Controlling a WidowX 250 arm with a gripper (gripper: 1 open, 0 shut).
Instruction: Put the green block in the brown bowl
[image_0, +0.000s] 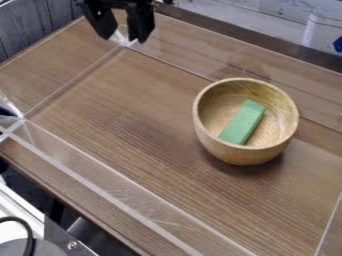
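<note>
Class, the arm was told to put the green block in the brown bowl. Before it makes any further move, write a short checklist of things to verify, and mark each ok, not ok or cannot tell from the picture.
1. Green block lies inside the brown bowl: ok.
2. Block rests fully below the rim, nothing hanging over: ok.
3. Bowl stands upright on the wooden table: ok.
4. Gripper is open and holds nothing: ok.
5. Gripper is well apart from the bowl, up at the far left of the table: ok.
6. Path above the gripper is free for pulling back: cannot tell, it runs out of frame.
</note>
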